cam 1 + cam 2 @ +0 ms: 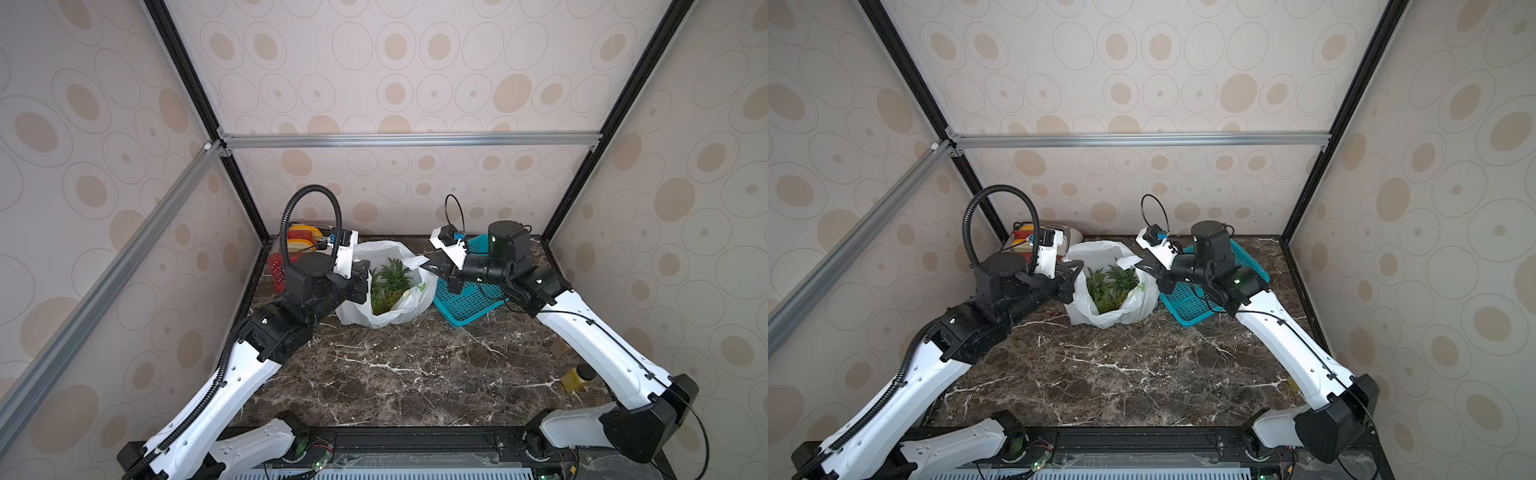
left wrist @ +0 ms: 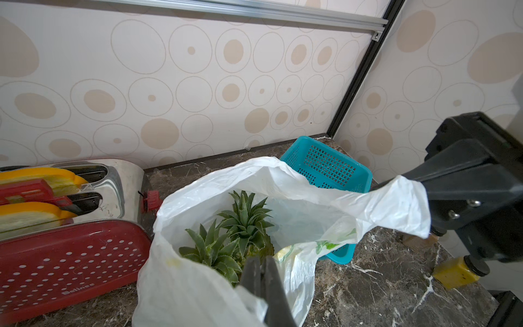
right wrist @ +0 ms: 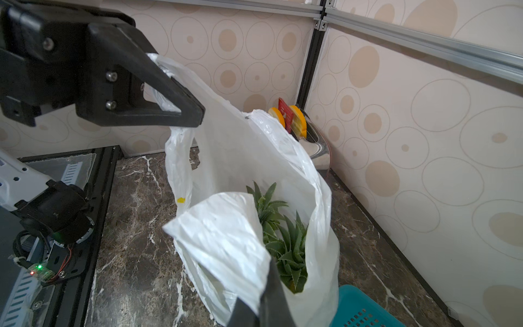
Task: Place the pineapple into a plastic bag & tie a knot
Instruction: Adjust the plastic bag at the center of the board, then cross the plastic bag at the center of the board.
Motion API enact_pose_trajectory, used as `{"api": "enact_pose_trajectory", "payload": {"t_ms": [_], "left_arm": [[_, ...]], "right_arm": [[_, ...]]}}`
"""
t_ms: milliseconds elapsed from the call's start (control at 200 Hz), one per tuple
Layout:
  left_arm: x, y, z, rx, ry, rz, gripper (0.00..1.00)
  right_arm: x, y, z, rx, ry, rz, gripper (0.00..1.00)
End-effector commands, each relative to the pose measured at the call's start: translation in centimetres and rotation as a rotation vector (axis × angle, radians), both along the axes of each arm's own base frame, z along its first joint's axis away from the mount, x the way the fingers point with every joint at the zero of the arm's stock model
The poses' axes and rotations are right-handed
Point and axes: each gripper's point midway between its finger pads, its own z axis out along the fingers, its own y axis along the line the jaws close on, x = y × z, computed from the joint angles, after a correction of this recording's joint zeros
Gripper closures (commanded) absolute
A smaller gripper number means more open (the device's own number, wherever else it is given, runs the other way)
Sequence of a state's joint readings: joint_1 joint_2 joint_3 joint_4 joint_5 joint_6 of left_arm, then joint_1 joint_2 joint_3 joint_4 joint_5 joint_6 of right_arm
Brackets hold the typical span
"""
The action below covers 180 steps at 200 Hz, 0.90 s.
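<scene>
Red toaster (image 2: 73, 254), teal basket (image 1: 465, 305) flank plastic bag (image 1: 374, 320).

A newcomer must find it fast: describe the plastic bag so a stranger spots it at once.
On the dark marble table, look toward the back wall, between the red toaster and the teal basket. The plastic bag stands open with the pineapple inside, green leaves showing; it alone is thin, white and crinkled.
</scene>
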<state>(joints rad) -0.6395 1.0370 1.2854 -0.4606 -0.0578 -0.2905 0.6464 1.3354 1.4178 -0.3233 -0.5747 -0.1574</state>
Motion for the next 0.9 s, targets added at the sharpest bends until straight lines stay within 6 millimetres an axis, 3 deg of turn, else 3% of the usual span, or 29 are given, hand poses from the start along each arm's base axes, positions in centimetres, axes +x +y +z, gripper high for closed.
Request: {"api": "enact_pose_trajectory", "payload": {"t_ms": [0, 175, 265, 361, 516, 606, 706, 896], "left_arm": [[-0.3, 0.8, 0.4, 0.028, -0.022, 0.017, 0.86], [-0.5, 0.8, -0.9, 0.113, -0.001, -0.044, 0.59], [-1.4, 0.6, -1.0, 0.160, -0.008, -0.110, 0.38], [-2.9, 0.9, -1.3, 0.220, 0.000, -0.170, 0.24], [-5.8, 3.1, -1.1, 0.307, 0.025, -0.190, 0.13], [-7.1, 5.7, -1.6, 0.382, 0.050, -0.130, 0.04], [-8.2, 8.6, -1.9, 0.449, 0.052, -0.045, 0.01], [-8.4, 9.5, -2.5, 0.554, 0.020, -0.052, 0.01]], "right_arm": [[-0.5, -0.9, 0.6, 0.010, -0.016, -0.009, 1.00], [-0.3, -1.1, -0.6, -0.006, 0.011, -0.013, 1.00], [-0.1, -1.3, -1.0, -0.009, 0.021, -0.017, 1.00], [0.0, -1.5, -1.2, -0.008, 0.030, -0.021, 1.00], [0.2, -1.5, -1.4, -0.005, 0.043, -0.015, 1.00], [0.2, -1.5, -1.4, -0.004, 0.047, -0.013, 1.00], [0.1, -1.7, -1.6, -0.007, 0.053, -0.014, 1.00], [0.3, -2.4, -2.5, -0.032, 0.067, -0.026, 1.00]]}}
